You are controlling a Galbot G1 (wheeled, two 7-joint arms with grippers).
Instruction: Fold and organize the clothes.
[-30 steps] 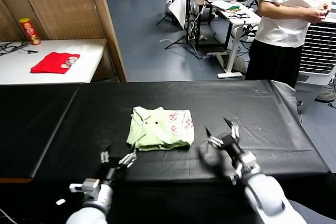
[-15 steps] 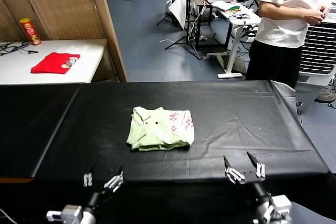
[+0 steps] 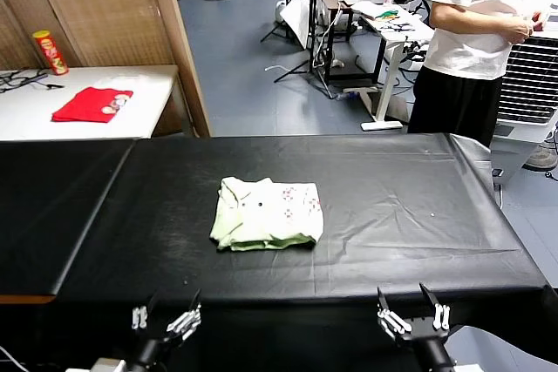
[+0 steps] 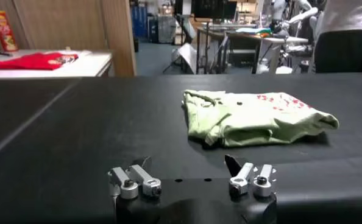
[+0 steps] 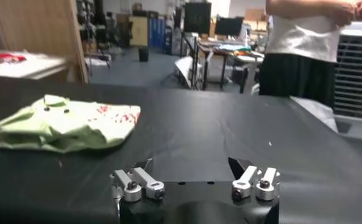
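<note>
We see the folded pale green cotton T-shirt [image 3: 266,224] lying mid black tabletop [image 3: 418,215]. Our left gripper [image 3: 166,321] and right gripper [image 3: 412,314] sit at its near edge, jaws wide, empty.

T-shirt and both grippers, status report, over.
Left gripper open, empty, at the table's near edge. Right gripper open, empty, same edge. T-shirt folded, mid black table, untouched by either. Nothing in the way.

Left gripper [image 3: 164,321] and right gripper [image 3: 412,315] hang low, jaws spread.
</note>
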